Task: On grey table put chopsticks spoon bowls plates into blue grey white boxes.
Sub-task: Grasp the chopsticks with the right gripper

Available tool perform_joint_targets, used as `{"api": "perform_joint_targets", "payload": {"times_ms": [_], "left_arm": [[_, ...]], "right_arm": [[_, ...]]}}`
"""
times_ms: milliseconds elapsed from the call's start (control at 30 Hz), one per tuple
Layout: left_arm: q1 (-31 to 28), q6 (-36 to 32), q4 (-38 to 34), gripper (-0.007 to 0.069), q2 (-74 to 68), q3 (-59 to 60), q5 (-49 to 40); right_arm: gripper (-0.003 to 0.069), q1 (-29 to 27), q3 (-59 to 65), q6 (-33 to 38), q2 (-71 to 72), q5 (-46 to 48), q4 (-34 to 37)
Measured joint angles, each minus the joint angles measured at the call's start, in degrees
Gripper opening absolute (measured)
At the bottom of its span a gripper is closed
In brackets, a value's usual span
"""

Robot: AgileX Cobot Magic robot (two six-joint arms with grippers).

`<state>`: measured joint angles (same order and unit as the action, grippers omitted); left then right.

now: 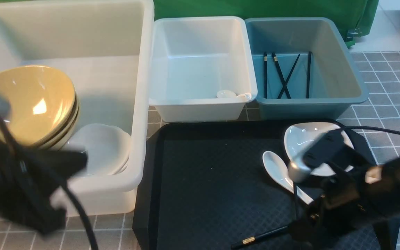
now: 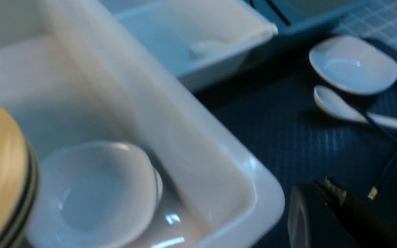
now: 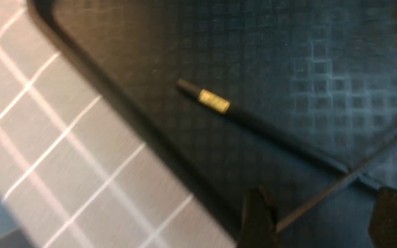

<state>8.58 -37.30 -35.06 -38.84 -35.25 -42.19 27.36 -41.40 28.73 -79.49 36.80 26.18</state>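
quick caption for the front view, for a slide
Bowls and plates sit in the large box, chopsticks in the blue-grey box; a plate, spoon and two chopsticks lie on the black tray.

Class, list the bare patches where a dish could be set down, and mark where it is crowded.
Free: the black tray left of the spoon, up to the large box; most of the white box; the large box's back half. Crowded: the tray's right, with plate, spoon, chopsticks and right gripper; the large box's front, with bowls and plates.

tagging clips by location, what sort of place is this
Likely a robot test bench, not a real kitchen: a green backdrop cloth, a grey tiled table, and a black tray beside plastic sorting boxes.
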Motion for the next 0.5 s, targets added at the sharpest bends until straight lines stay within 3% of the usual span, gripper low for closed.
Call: {"api": "perform_joint_targets", "payload": {"times_ms": [167,333,500], "left_arm": [[0.0,0.0,0.4,-0.0008,4.1,10.7,-1.0],[0.0,0.0,0.4,-0.0008,4.4,12.7,0.8],[0.0,0.0,0.3,-0.0008,4.5,12.7,3.9]], "right_arm": [[0.0459,0.1,-5.5,-16.2,-10.6,-2.1,-10.4],[0.0422,0.1,-7.3,-20.4,-15.6,-3.1,-12.0],[0.0206,0.1,-7.9,-21.6,-17.1,-3.8,-12.4]]}}
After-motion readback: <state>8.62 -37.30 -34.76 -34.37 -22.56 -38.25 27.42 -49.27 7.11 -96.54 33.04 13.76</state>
